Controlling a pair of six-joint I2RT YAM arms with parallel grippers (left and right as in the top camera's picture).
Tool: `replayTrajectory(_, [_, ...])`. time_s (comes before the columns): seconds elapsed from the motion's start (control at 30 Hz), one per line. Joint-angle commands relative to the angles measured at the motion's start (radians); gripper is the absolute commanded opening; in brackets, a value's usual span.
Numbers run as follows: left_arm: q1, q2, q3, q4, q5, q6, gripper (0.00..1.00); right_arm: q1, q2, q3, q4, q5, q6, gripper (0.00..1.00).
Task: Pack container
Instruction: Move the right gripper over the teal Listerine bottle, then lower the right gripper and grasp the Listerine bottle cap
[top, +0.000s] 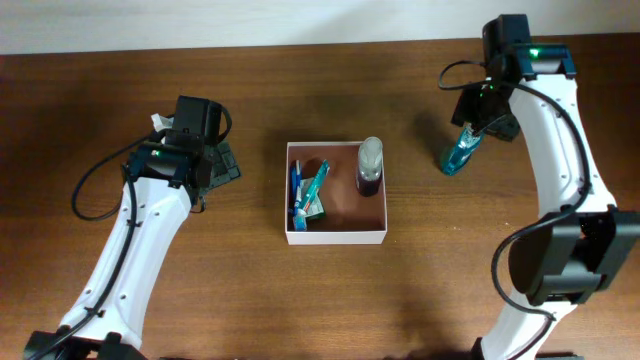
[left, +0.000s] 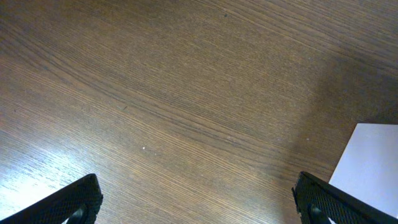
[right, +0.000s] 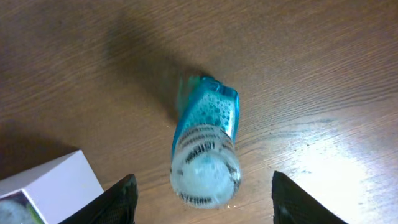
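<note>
The container (top: 335, 236), a shallow white box with a reddish-brown inside, sits at the table's middle. It holds a clear bottle with dark liquid (top: 369, 166), a green packet (top: 315, 192) and a blue item (top: 297, 186). A blue bottle (top: 460, 152) is on the table to the right of the box, looking tilted. My right gripper (top: 482, 118) is open just above it. In the right wrist view the bottle (right: 206, 142) is between the spread fingers (right: 205, 194), not touching them. My left gripper (top: 215, 165) is open and empty left of the box.
In the left wrist view the fingers (left: 199, 200) hang over bare wood, and the box's white corner (left: 373, 165) shows at the right edge. The box's corner also shows in the right wrist view (right: 53, 183). A white strip runs along the table's far edge.
</note>
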Motion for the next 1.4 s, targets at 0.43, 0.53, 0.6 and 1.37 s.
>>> replayTrajectory(0.43, [0.003,0.007,0.001,0.000,-0.011,0.008,0.99,-0.003,0.025,-0.003,0.043,-0.013,0.034,0.56])
replayTrajectory(0.53, [0.003,0.007,0.001,0.000,-0.011,0.008,0.99,-0.012,0.025,-0.003,0.043,-0.013,0.034,0.56])
replayTrajectory(0.6, [0.003,0.007,0.001,0.000,-0.011,0.008,0.99,-0.028,0.025,-0.005,0.041,-0.016,0.034,0.56])
replayTrajectory(1.37, [0.003,0.007,0.001,0.000,-0.011,0.008,0.99,-0.041,0.026,-0.066,0.061,-0.050,0.029,0.39])
